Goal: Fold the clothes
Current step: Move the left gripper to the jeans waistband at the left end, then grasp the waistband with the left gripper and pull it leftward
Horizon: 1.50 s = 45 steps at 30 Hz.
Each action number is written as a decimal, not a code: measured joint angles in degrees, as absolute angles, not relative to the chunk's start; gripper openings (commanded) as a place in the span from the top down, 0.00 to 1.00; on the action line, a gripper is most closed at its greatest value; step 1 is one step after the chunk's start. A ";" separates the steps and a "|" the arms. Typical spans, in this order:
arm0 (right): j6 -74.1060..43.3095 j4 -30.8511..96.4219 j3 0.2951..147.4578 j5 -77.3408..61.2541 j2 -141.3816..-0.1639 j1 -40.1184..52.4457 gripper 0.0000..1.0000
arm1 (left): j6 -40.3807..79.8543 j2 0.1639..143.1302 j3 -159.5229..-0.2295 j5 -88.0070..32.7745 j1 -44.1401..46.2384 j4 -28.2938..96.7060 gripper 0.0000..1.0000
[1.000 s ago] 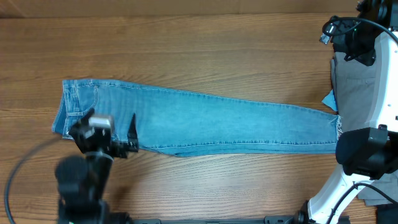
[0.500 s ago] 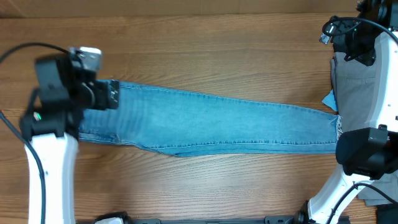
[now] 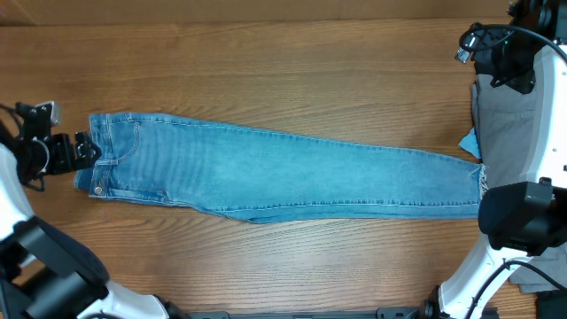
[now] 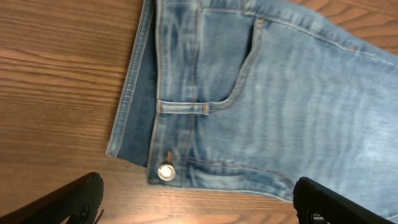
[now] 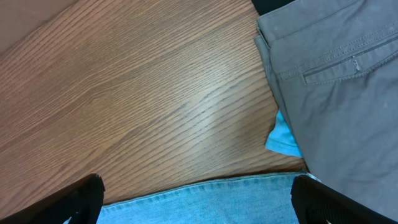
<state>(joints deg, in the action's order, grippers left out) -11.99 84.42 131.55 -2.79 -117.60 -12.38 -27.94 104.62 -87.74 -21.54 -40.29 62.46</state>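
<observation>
Light-blue jeans [image 3: 283,173] lie flat across the table, folded lengthwise, waistband at the left and hems at the right. My left gripper [image 3: 84,149] is open and empty just left of the waistband. In the left wrist view the waistband, a pocket and the metal button [image 4: 165,172] show above the spread fingers [image 4: 196,202]. My right gripper [image 3: 496,58] hangs open and empty at the far right. Its wrist view shows the jeans leg edge [image 5: 205,202] between its fingers [image 5: 198,205] and grey shorts [image 5: 339,81] to the right.
The grey shorts [image 3: 505,124] lie at the right table edge, partly under the right arm, with a small light-blue scrap [image 3: 468,139] beside them. Bare wood table [image 3: 266,71] lies behind and in front of the jeans.
My left arm swung from the near side of the jeans up over the waistband and then out to the left of it. The waistband now lies flat and uncovered. The right arm has not moved.
</observation>
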 measured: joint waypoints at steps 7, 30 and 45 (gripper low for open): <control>-11.99 84.42 131.55 -2.79 -117.60 -12.38 0.00 | -34.50 111.70 -87.90 -23.33 -42.44 61.04 0.00; -11.99 84.42 131.55 -2.76 -117.60 -12.38 0.00 | -45.67 119.13 -88.33 -22.31 -41.98 55.94 0.00; -11.99 84.36 131.55 -2.74 -117.60 -12.38 0.00 | -46.24 123.59 -89.06 -25.67 -41.58 56.75 0.00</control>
<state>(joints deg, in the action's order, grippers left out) -11.99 84.36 131.55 -2.74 -117.60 -12.38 -46.24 123.59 -89.06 -25.67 -41.58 56.75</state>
